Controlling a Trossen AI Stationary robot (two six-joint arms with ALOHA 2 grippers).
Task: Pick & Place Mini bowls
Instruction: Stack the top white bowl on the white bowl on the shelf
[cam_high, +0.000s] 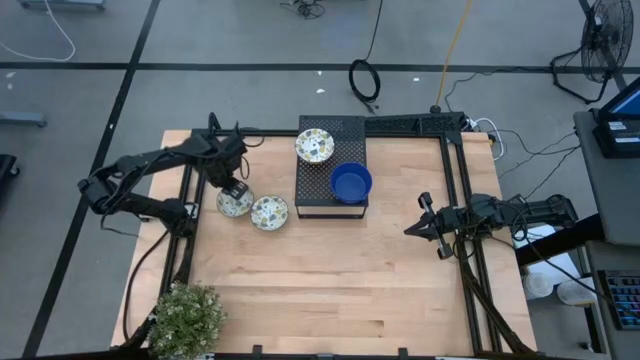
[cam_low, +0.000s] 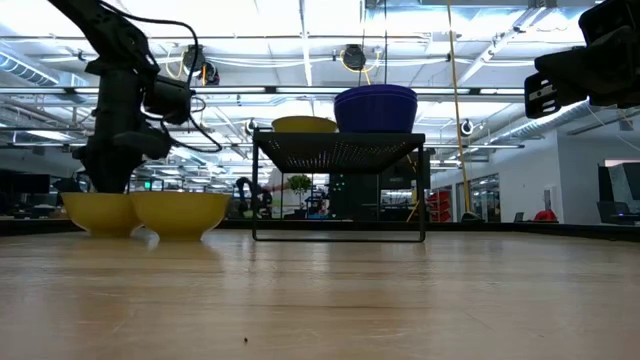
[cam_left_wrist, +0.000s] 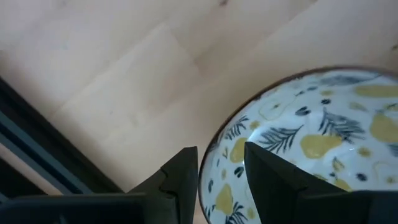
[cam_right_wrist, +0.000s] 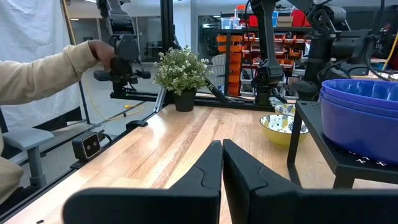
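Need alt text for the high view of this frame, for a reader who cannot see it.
Seen from above, the left gripper straddles the rim of a patterned bowl on the wooden table, with a second patterned bowl beside it. A black perforated box carries a third patterned bowl and stacked blue bowls; the right gripper waits shut at the right.

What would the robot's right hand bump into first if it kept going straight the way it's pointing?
Probably nothing soon: the shut right hand points across bare table. Far along that line stands the potted plant, though depth is hard to judge.
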